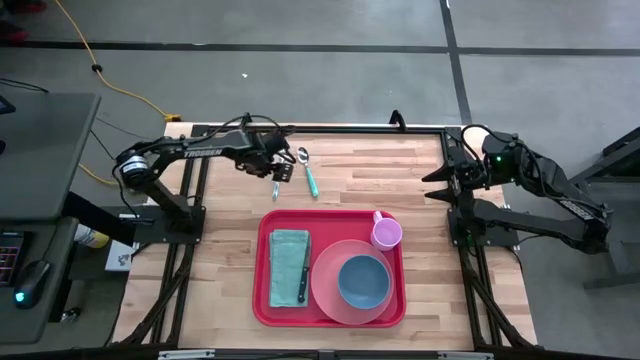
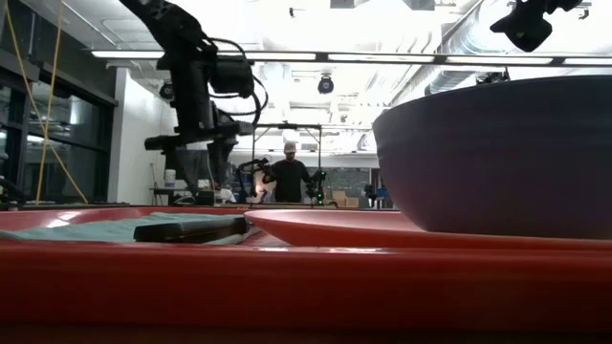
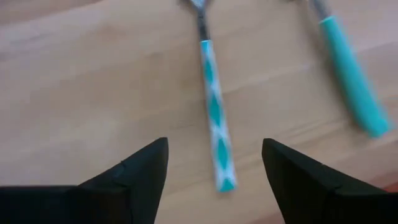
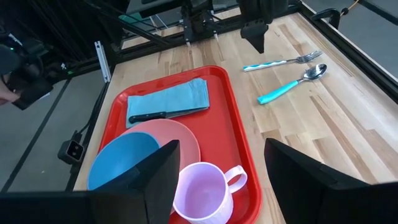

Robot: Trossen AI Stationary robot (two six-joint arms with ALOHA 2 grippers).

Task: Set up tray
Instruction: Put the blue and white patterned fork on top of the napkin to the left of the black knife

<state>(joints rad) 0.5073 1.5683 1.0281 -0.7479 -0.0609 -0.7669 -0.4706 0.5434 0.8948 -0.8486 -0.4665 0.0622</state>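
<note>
Grey floor [image 1: 300,25], ceiling strip lights [image 2: 316,57].

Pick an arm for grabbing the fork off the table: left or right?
Left. The left gripper hangs right above the fork, fingers open astride its patterned handle. The right gripper is open too, but back by the pink mug, across the tray.

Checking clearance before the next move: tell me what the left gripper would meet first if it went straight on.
Probably the fork: it lies on the table between the open left gripper fingers, with the spoon off to the side.
</note>
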